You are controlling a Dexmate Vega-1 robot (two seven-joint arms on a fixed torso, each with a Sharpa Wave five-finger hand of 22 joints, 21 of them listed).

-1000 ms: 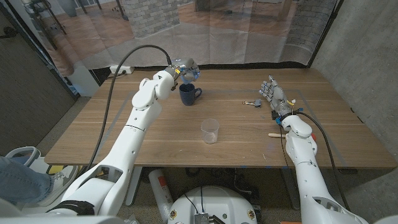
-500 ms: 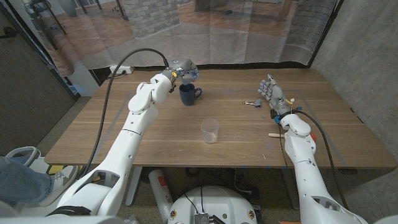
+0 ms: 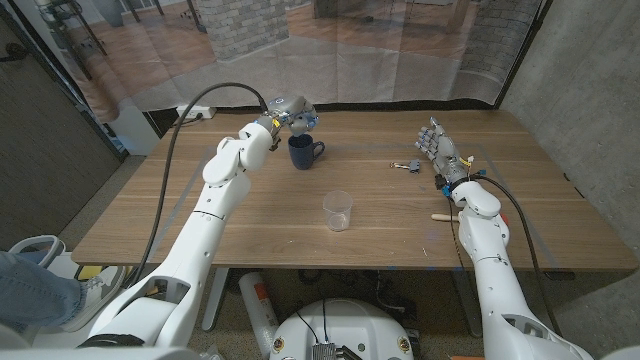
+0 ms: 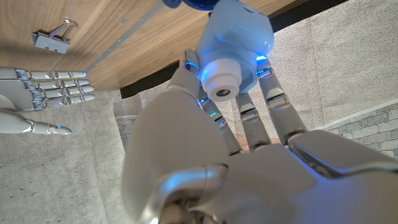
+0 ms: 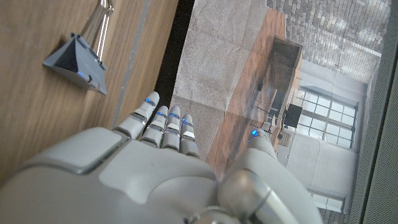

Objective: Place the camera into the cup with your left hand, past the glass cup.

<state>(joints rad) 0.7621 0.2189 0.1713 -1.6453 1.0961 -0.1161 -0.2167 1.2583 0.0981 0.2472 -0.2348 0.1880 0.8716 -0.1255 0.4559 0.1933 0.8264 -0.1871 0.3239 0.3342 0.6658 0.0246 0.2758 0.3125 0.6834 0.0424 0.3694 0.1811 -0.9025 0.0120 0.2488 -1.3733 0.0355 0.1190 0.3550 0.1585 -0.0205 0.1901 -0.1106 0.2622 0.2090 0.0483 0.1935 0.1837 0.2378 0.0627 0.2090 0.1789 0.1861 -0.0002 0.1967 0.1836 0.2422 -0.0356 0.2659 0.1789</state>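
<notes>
Head view: left hand (image 3: 291,110) grasps the camera (image 4: 235,46) above the cup (image 3: 303,152); right hand (image 3: 438,152) rests with fingers (image 5: 163,122) released.

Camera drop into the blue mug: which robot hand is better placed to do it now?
The left robot hand. It already holds the small white camera and sits just over the blue mug, beyond the glass cup. The right robot hand waits, fingers apart, by the binder clip, well away from the mug.
</notes>
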